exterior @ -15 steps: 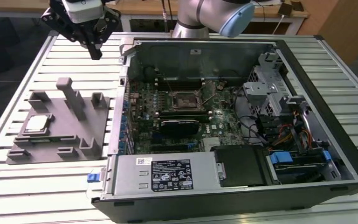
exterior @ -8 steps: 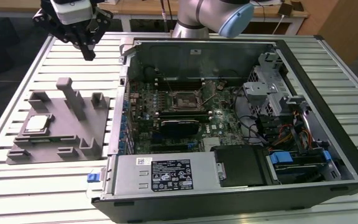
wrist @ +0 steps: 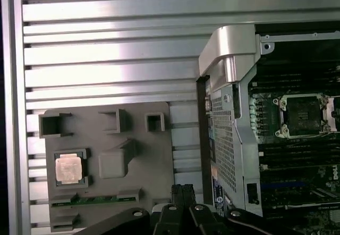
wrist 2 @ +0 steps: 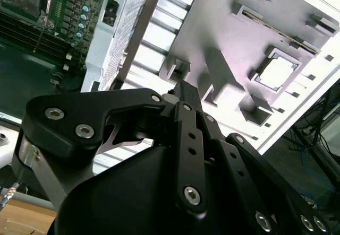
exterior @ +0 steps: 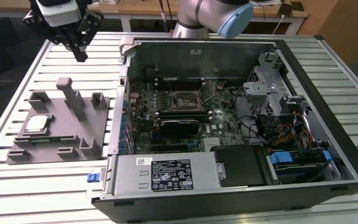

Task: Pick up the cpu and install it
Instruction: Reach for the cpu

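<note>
The cpu (exterior: 37, 123) (wrist: 69, 168) (wrist 2: 276, 73) is a small silvery square lying flat in a recess of the grey tray (exterior: 61, 140) (wrist: 141, 139) (wrist 2: 212, 23), at the exterior view's left. My gripper (exterior: 80, 55) (wrist: 183, 191) (wrist 2: 183, 89) hangs well above the table, beyond the tray's far edge, its black fingers shut together with nothing between them. The black square socket (exterior: 184, 100) (wrist: 303, 115) sits on the motherboard inside the open computer case, its metal bracket raised.
The open case (exterior: 129, 46) lies on its side at the tray's right on a slatted metal table (exterior: 67, 70). Inside are a black finned block (exterior: 179, 127), a power supply (exterior: 166, 175) and drive cages (exterior: 272, 93). One tall post rises from the tray.
</note>
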Controlling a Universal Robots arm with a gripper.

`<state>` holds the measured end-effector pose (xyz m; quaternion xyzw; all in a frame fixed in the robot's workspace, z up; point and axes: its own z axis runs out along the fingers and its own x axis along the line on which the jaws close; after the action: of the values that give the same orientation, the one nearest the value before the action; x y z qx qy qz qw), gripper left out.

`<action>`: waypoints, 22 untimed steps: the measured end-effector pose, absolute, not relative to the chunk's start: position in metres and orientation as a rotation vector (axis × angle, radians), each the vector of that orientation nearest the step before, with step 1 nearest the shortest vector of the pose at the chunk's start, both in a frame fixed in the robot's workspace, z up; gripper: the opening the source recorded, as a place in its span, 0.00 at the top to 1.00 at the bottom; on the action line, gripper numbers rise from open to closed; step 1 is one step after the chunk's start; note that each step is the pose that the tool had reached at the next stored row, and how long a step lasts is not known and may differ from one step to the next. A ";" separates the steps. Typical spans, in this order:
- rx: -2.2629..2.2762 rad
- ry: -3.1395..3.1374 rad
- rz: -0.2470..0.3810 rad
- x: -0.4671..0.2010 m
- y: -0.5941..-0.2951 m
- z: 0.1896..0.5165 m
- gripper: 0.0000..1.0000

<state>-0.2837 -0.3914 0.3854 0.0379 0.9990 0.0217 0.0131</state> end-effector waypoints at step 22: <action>0.118 3.113 0.068 -0.322 -0.391 0.377 0.89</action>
<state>-0.3221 -0.3915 0.3768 0.0378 0.9990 0.0217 0.0131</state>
